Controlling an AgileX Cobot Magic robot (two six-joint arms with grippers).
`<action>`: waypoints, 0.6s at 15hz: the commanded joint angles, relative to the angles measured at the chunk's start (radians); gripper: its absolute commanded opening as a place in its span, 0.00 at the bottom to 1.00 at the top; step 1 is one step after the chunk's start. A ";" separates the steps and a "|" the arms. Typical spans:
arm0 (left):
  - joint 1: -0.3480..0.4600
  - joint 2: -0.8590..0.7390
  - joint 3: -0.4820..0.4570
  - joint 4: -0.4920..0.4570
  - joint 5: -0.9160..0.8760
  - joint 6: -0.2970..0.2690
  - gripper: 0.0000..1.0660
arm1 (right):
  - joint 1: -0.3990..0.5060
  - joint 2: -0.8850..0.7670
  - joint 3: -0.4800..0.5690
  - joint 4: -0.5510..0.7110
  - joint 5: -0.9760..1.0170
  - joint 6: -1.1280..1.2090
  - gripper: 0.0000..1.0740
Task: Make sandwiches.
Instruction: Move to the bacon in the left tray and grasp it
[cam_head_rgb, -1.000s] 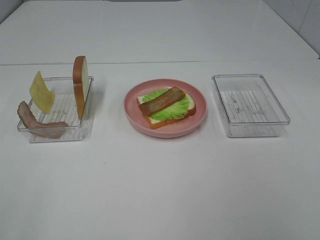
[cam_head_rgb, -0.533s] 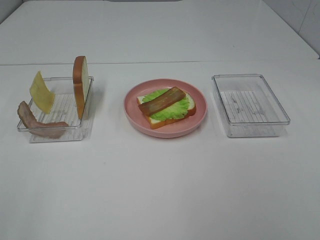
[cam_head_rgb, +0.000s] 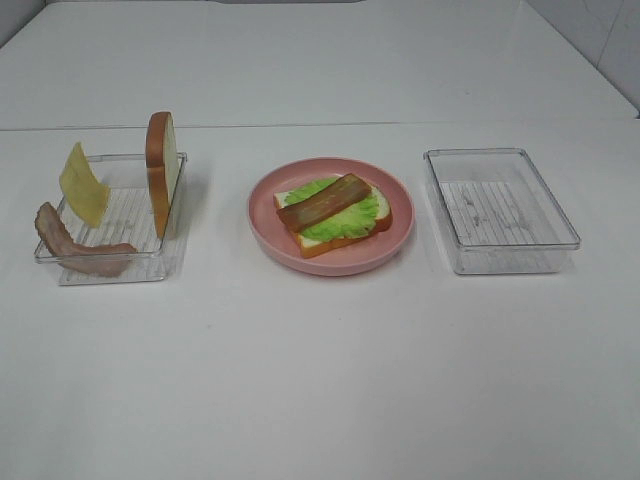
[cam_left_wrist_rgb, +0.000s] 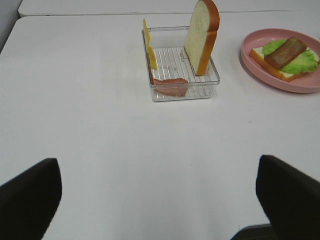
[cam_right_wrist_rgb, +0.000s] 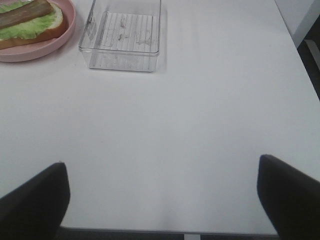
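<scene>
Nothing has moved since the earlier frame: left end effector (cam_left_wrist_rgb: 160, 200) and right end effector (cam_right_wrist_rgb: 162, 200) stand wide and empty, pink round plate (cam_head_rgb: 256, 215) carries white-faced bread slice (cam_head_rgb: 318, 240), ruffled green lettuce leaf (cam_head_rgb: 357, 215) and brown bacon strip (cam_head_rgb: 325, 201), while yellow cheese slice (cam_head_rgb: 83, 185), second bacon strip (cam_head_rgb: 80, 256) and upright bread slice (cam_head_rgb: 160, 170) await in clear plastic tray (cam_head_rgb: 125, 215).

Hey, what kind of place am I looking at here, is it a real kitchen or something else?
Likely a robot test bench, not a kitchen: a bare white table, toy bread and bacon in a clear tray, and a half-built toy sandwich on a pink plate.
</scene>
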 joint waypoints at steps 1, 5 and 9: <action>0.006 -0.017 0.002 -0.001 -0.003 0.002 0.95 | -0.004 -0.032 0.003 0.000 -0.013 -0.010 0.92; 0.006 -0.017 0.002 -0.001 -0.003 0.002 0.95 | -0.004 -0.032 0.003 0.000 -0.013 -0.010 0.92; 0.006 -0.017 0.002 -0.001 -0.003 0.002 0.95 | -0.004 -0.032 0.003 0.000 -0.013 -0.010 0.92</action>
